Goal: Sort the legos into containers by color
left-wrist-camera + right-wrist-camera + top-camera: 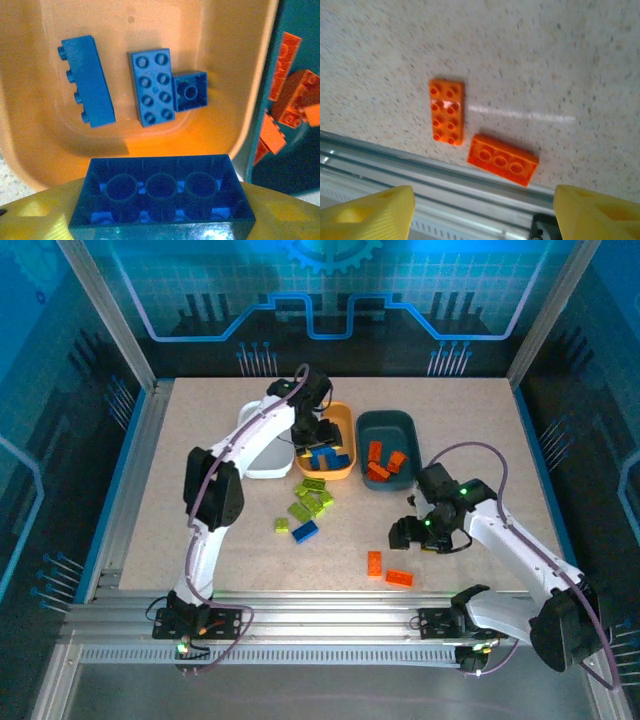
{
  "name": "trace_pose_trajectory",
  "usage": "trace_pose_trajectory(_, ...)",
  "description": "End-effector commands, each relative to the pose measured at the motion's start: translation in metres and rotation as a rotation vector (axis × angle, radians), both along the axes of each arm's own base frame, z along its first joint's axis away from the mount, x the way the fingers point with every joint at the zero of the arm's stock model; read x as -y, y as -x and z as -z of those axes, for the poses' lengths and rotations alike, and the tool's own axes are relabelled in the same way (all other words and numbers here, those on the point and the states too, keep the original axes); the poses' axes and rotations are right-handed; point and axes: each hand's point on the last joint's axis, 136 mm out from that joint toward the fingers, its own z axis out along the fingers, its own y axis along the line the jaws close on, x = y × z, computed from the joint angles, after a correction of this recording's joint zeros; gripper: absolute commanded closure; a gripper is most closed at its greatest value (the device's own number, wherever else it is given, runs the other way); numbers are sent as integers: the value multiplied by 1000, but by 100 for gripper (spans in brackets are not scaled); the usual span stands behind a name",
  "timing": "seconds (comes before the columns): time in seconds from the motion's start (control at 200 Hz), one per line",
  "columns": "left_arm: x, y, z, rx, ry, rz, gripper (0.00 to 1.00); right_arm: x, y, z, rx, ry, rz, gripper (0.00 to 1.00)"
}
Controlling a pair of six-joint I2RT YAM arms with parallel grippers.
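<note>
Your left fingers [35, 220] clamp a blue brick [160, 197] over the light orange tray [225, 55] to join its blues; right fingers [370, 212] gape wide above two orange bricks [447, 112]

Speckled beige tabletop [545, 60]. Blue studded plastic bricks [153, 86] in the light orange rounded plastic tray [220, 45]; bright orange studded bricks [376, 452] in the dark teal plastic tray [388, 428]. Plain white plastic tray [270, 466]. Lime green studded bricks [310, 502]. Yellow finger pads [35, 220] beside an underside-up blue plastic brick [160, 200].
</note>
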Motion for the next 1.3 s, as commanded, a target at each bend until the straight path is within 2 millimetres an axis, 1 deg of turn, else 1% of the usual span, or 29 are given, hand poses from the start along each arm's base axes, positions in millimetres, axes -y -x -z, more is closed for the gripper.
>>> trace_pose_trajectory(0.0, -7, -3, 8, -51, 8, 6, 40, 2, 22, 5, -80, -11, 16, 26)
trace_pose_trajectory(0.1, -10, -11, 17, -59, 10, -8, 40, 0, 20, 6, -80, -5, 1, 26)
trace_pose_trajectory(0.23, -11, -17, 21, -62, 15, -19, 40, -4, 20, 11, -101, -2, -2, 26)
trace_pose_trajectory(0.355, -11, -18, 24, -69, 20, -18, 38, -11, 19, 17, -117, -7, -8, 26)
trace_pose_trajectory(0.47, -10, -17, 24, -75, 27, -14, 33, -17, 15, 21, -120, -3, -25, 26)
trace_pose_trajectory(0.58, -9, -15, 12, -56, 38, -6, 27, -25, 11, 25, -119, 15, -60, 26)
trace_pose_trajectory(0.73, -12, -11, -13, -9, 56, -4, 20, -41, 5, 36, -136, 42, -124, 26)
trace_pose_trajectory(0.845, -16, -3, -30, 19, 63, -7, 13, -50, 4, 50, -162, 75, -170, 28)
trace_pose_trajectory(0.855, -16, -2, -31, 21, 64, -8, 13, -55, -2, 46, -145, 66, -173, 28)
trace_pose_trajectory(0.865, -16, -1, -33, 24, 66, -8, 13, -57, -4, 46, -142, 66, -175, 28)
trace_pose_trajectory(0.985, -22, 10, -53, 56, 76, -15, 9, -65, -9, 55, -141, 97, -210, 31)
trace_pose_trajectory(1.08, -31, 25, -60, 67, 74, -26, 6, -68, -11, 64, -149, 135, -235, 33)
trace_pose_trajectory(1.201, -41, 44, -62, 74, 76, -46, 4, -68, -13, 75, -156, 179, -250, 35)
trace_pose_trajectory(1.296, -47, 57, -64, 74, 77, -54, 3, -73, -14, 82, -154, 192, -261, 36)
